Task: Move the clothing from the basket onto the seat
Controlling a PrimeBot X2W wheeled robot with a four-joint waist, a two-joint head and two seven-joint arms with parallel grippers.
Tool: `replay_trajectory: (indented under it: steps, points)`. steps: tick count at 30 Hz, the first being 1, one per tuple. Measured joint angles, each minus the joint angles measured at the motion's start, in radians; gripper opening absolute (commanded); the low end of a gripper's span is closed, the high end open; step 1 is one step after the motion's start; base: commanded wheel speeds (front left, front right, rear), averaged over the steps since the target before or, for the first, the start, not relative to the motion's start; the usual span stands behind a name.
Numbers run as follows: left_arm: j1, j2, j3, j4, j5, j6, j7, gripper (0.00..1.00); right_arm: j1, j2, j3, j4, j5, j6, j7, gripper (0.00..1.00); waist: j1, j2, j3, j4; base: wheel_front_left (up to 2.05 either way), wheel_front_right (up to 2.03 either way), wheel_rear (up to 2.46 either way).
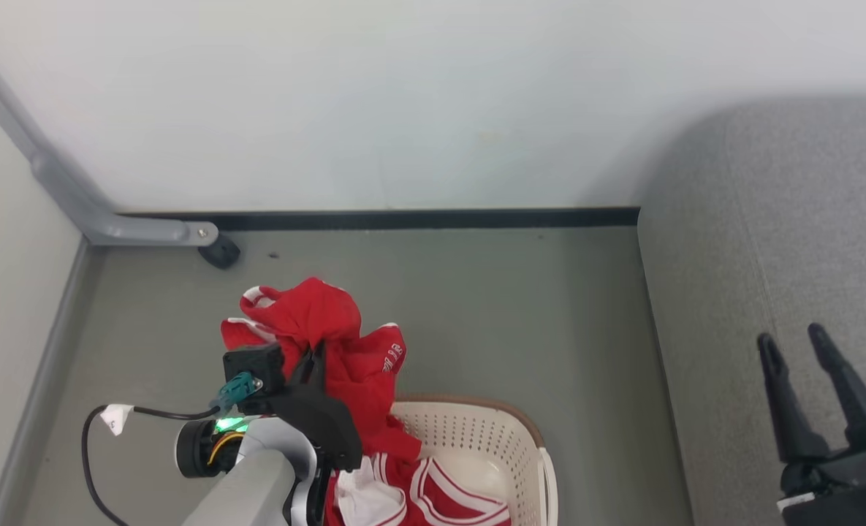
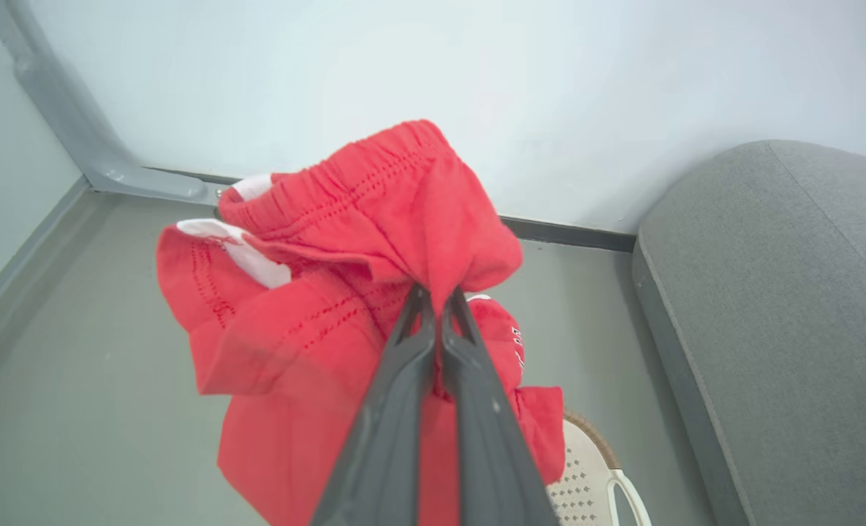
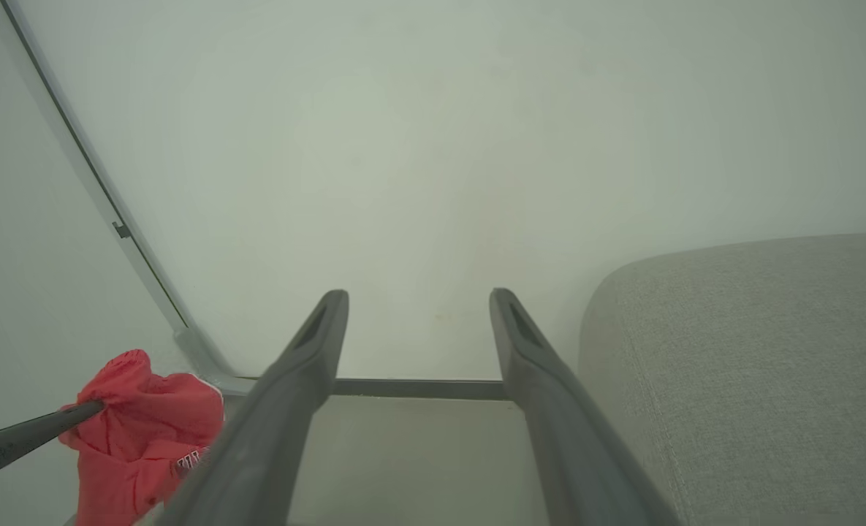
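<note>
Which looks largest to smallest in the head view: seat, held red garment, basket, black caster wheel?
1. seat
2-3. held red garment and basket: too close to rank; the frame edge cuts off the basket, and the garment hangs nearer the camera.
4. black caster wheel

Soft, matt red cloth on the shorts (image 2: 374,219), with rows of stitching, a gathered elastic waistband and white cloth panels; like red-and-white fabric on the garments (image 1: 440,489) in the basket (image 1: 476,431), itself smooth cream plastic with perforated walls, a faint sheen and a brown woven-look rim. Coarse-woven, matt grey upholstery fabric on the sofa seat (image 1: 769,219); smooth, matt grey-green floor (image 1: 476,307) and flat, painted-looking white wall (image 1: 403,95). Smooth grey painted metal, by the look of it, on the frame leg (image 1: 147,232), and a matt dark-grey, plastic-looking finish on the fingers (image 2: 476,409) of the left gripper (image 2: 433,296) and the right gripper (image 3: 418,296).
</note>
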Motion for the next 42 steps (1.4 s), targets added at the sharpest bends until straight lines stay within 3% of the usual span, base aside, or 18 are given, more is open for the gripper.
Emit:
replay_trajectory:
  steps: [12, 24, 35, 42]
  points:
    - [0.075, 0.002, 0.185, -0.271, 0.329, 0.000, 0.000, 0.00, 0.053, 0.055, 0.072, 0.022, -0.057, -0.007, 0.000, 1.00, 0.0000, 0.0000, -0.128, 0.033, 0.00, 0.00, 0.00]
    - [0.151, 0.002, 0.233, -0.593, 0.562, 0.000, 0.000, 0.00, 0.018, 0.083, 0.217, 0.018, -0.120, -0.005, 0.000, 1.00, 0.0001, 0.0001, -0.174, 0.072, 0.00, 0.00, 0.00]
    - [0.167, 0.004, 0.107, -0.756, 0.563, 0.000, -0.001, 0.00, -0.078, 0.087, 0.366, 0.020, -0.160, 0.001, 0.000, 1.00, 0.0001, 0.0002, -0.185, 0.111, 0.00, 0.00, 0.00]
    - [0.186, 0.006, 0.065, -0.797, 0.495, 0.000, 0.039, 0.00, -0.148, 0.085, 0.467, 0.024, -0.158, 0.002, 0.000, 1.00, 0.0001, 0.0002, -0.184, 0.116, 0.00, 0.00, 0.00]
